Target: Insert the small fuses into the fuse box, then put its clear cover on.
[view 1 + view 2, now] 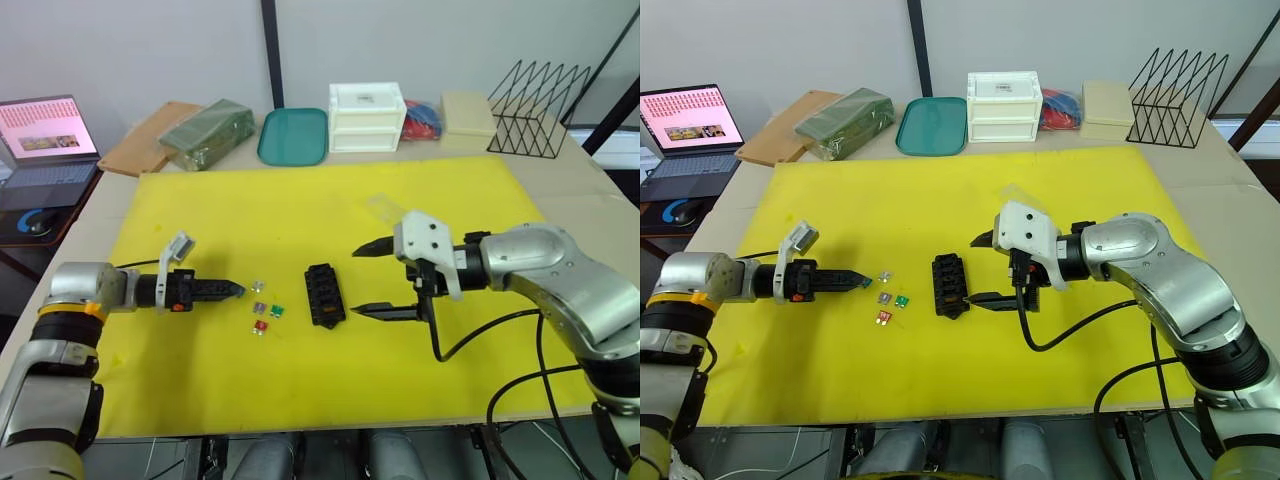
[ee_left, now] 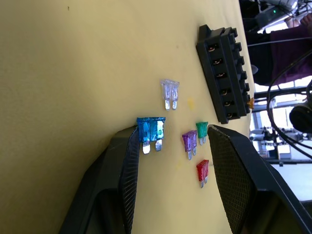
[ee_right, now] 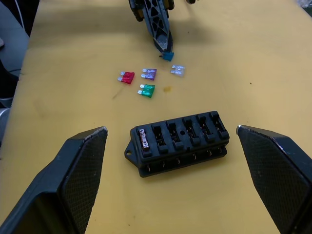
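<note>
- Fuse box [image 3: 178, 141]: black slotted block, mid yellow mat [image 1: 300, 400]; rigid, likely light; one end slot looks filled.
- Small fuses: blue fuse [image 2: 150, 130] touching one finger of the left gripper [image 2: 170, 141], jaws spread, not yet pinching. Clear [image 2: 169, 91], purple [image 2: 189, 141], green [image 2: 202, 130], red [image 2: 203, 170] lie loose nearby. Tiny, slick; best pinched by the plastic head.
- Clear cover [image 1: 385, 207]: behind the box, flimsy.
- Right gripper [image 1: 375, 280]: spread wide beside the box.
- No legible writing.
</note>
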You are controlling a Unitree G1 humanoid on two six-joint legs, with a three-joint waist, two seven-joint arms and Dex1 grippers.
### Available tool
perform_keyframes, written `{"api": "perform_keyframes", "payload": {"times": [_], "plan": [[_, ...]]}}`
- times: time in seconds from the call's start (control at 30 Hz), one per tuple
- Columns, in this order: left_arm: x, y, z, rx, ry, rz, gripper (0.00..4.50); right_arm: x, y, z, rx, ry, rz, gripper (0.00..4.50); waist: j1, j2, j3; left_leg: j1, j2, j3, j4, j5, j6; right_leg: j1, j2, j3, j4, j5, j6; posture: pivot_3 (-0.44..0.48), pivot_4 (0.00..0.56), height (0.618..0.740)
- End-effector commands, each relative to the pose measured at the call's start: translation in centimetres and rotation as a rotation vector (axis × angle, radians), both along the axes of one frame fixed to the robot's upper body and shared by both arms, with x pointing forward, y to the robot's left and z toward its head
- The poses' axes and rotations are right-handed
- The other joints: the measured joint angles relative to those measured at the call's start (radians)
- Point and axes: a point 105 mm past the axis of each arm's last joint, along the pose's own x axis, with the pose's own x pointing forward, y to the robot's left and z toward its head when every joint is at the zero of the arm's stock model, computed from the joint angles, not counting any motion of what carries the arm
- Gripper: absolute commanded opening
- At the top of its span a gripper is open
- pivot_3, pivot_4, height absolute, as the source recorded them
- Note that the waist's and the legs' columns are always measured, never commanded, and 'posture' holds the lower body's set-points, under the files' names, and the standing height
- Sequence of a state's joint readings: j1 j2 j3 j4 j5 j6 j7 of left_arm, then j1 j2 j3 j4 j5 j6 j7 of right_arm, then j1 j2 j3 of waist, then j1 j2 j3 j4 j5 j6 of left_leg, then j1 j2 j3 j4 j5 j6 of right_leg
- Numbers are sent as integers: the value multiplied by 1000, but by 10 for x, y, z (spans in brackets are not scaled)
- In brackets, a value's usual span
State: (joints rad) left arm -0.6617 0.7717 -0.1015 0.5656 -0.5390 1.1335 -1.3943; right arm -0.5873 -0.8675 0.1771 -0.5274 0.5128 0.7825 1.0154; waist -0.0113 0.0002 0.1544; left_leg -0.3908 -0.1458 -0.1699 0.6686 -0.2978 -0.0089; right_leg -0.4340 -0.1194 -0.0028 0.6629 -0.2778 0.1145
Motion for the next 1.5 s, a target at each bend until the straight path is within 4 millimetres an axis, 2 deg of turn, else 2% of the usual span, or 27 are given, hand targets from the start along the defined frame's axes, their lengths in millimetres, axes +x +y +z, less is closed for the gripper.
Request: {"api": "perform_keyframes", "payload": {"times": [0.03, 0.23, 0.33, 0.5, 0.7, 0.83, 0.97, 1.07, 1.17, 1.3, 1.4, 1.5], "plan": [[-1, -2, -10, 26, 15, -4, 2299, -5, 1, 8, -2, -50, 11, 4500, 0, 0, 0, 0, 0, 0, 0, 0, 0, 0, 0, 0, 0, 0, 0, 0, 150, 740], [2, 4, -14, 40, 6, 34, 2299, -5, 1, 8, -5, -51, 10, 4500, 1, 0, 0, 0, 0, 0, 0, 0, 0, 0, 0, 0, 0, 0, 0, 0, 150, 740], [0, 5, -16, 46, 5, 27, 1731, -4, 3, 9, -4, -53, 13, 4500, 0, 0, 0, 0, 0, 0, 1, 0, 0, 0, 0, 0, 0, 0, 0, 0, 150, 740], [-4, 6, -19, 63, 1, 9, 35, -3, 3, 9, -5, -57, 14, 4500, -2, 0, 0, 0, 0, 0, 0, 0, 0, 0, 0, 0, 1, 0, 0, 0, 150, 740], [-8, 10, -23, 107, -47, -13, 35, -1, 3, 9, -17, -63, 12, 4500, -3, 0, -1, 0, 0, 0, 0, 0, 0, 0, 0, 0, 1, 0, 0, 0, 150, 740], [-3, 9, -7, 83, -165, -28, 35, -1, 2, 10, -17, -66, 13, 4500, -3, 0, 0, 0, 0, 0, 0, 0, 0, 0, 0, 0, 1, 0, 0, 0, 150, 740], [-4, -4, 31, 2, -401, -86, 35, -2, 2, 13, -4, -42, 17, 4500, -3, 0, 0, 0, 0, 0, 0, 0, 0, 0, 0, 0, 1, 0, 0, 0, 150, 740], [-21, -22, 66, -63, -590, -176, 35, -8, 6, 23, 54, 66, 33, 4500, -2, 0, 0, -1, 0, 0, 1, 0, 0, 0, 0, 0, 0, 0, 0, 0, 150, 740], [-38, -43, 88, -102, -704, -243, 35, -13, 12, 34, 117, 152, 53, 4500, -1, 0, 0, 0, 1, 0, 1, 0, 0, 0, 0, 0, 0, 0, 0, 0, 150, 740], [-55, -67, 101, -134, -785, -319, 35, -11, 20, 51, 195, 227, 55, 4500, -2, 0, 0, 0, 1, 0, 0, 0, 0, 1, 0, 0, 0, 0, 0, 0, 150, 740], [-61, -82, 107, -153, -830, -344, 35, -12, 27, 62, 242, 290, 82, 4500, -2, 0, 0, 0, 1, 0, 0, 0, 0, 1, 0, 0, 0, 0, 0, 0, 150, 740], [-60, -92, 112, -167, -867, -332, 0, -14, 32, 62, 238, 294, 98, 3885, 0, 0, 0, 0, 1, 0, 0, 0, 0, 1, 0, 0, 0, 0, 0, 0, 150, 740]]}}
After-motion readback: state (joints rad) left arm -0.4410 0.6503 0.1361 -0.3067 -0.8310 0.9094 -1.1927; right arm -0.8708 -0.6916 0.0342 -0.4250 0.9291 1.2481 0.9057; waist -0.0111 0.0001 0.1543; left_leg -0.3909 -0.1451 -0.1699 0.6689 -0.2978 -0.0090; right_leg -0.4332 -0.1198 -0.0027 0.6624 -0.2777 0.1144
